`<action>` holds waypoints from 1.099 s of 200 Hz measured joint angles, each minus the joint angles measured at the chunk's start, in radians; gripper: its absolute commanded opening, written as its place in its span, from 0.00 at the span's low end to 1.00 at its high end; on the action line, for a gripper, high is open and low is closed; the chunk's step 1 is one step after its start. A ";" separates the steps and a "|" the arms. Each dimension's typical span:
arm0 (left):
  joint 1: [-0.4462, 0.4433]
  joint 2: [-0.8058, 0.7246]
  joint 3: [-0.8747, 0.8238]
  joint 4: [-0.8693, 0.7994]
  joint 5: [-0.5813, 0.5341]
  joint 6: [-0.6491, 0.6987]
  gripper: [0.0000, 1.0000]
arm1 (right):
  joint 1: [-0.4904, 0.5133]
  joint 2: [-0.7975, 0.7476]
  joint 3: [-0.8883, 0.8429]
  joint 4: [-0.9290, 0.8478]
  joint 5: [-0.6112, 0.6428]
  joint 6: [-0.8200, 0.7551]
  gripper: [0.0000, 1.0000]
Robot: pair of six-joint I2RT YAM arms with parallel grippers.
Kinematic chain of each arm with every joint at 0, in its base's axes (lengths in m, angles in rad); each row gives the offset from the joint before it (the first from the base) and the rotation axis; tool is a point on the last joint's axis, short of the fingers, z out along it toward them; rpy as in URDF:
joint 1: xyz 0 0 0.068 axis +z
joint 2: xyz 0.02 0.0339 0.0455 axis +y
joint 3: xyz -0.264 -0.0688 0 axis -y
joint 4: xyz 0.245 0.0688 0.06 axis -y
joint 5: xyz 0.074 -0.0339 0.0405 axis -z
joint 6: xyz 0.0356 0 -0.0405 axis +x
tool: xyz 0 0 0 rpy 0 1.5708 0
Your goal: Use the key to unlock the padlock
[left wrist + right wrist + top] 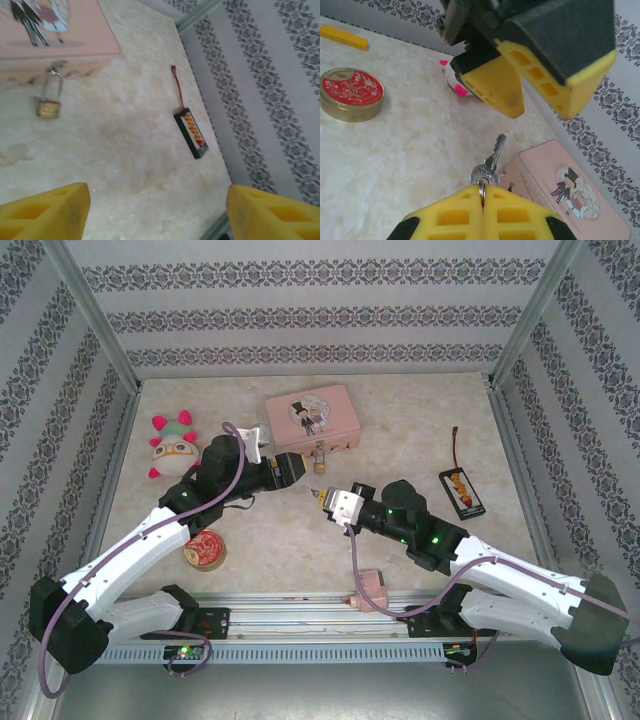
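Right gripper pinches key — left gripper gapes opposite.

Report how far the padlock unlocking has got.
Done: the right pincer is shut on the key. In hand: the key points toward the open left pincer. Left: the padlock hangs from the pink tin, shackle seemingly closed, key not yet inserted.

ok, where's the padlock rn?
Left wrist view, upper left: the padlock lies on the table at the front face of the pink tin box. From above that's mid-table, just beyond the left gripper.
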 measured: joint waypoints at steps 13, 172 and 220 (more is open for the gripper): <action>0.000 -0.003 -0.012 0.008 0.042 -0.002 0.61 | 0.000 0.006 -0.001 0.010 0.008 0.000 0.00; 0.000 0.014 -0.093 0.169 0.219 -0.032 0.16 | 0.000 0.045 -0.002 0.087 0.017 0.021 0.00; 0.000 0.014 -0.100 0.217 0.225 -0.047 0.00 | 0.000 0.060 -0.003 0.088 0.021 0.034 0.00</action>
